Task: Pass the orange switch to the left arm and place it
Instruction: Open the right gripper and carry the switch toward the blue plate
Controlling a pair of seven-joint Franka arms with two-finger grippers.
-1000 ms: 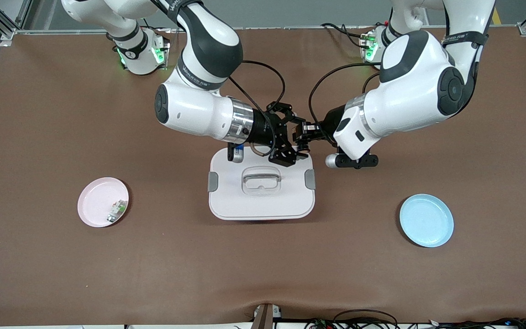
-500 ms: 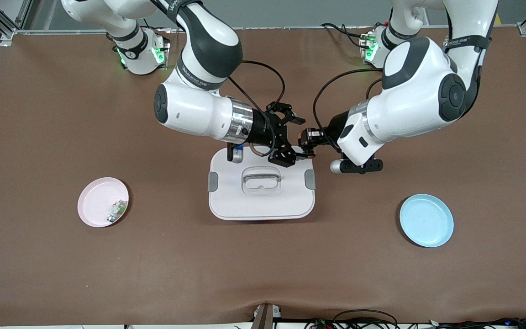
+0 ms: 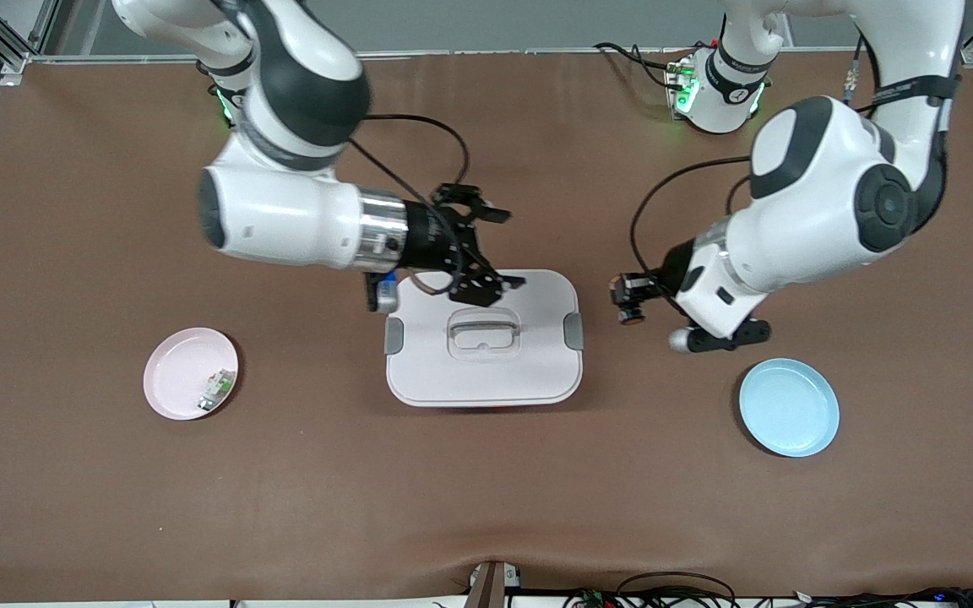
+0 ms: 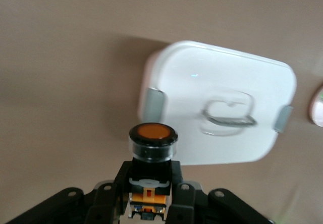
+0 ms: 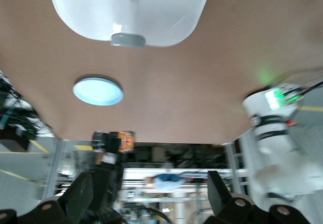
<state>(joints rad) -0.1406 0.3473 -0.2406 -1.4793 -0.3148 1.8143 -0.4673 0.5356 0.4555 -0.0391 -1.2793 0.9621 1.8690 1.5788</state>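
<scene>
The orange switch [image 3: 632, 316] is held in my left gripper [image 3: 626, 292], which is shut on it in the air over bare table beside the box's latch at the left arm's end. In the left wrist view the switch [image 4: 153, 139] stands up from the gripper [image 4: 151, 204], round orange face up, with the white box [image 4: 217, 108] below it. My right gripper [image 3: 499, 249] is open and empty over the box's [image 3: 486, 371] edge nearest the robots' bases. The right wrist view shows its open gripper [image 5: 149, 204], the box [image 5: 131, 12] and, farther off, the switch [image 5: 123, 141].
A blue plate [image 3: 789, 408] lies toward the left arm's end, nearer the front camera than the left gripper, and shows in the right wrist view [image 5: 97, 91]. A pink plate [image 3: 172, 371] holding a small green-and-white part [image 3: 216, 388] lies toward the right arm's end.
The right gripper drew back toward its own end. The left gripper carried the switch away from the box toward the blue plate.
</scene>
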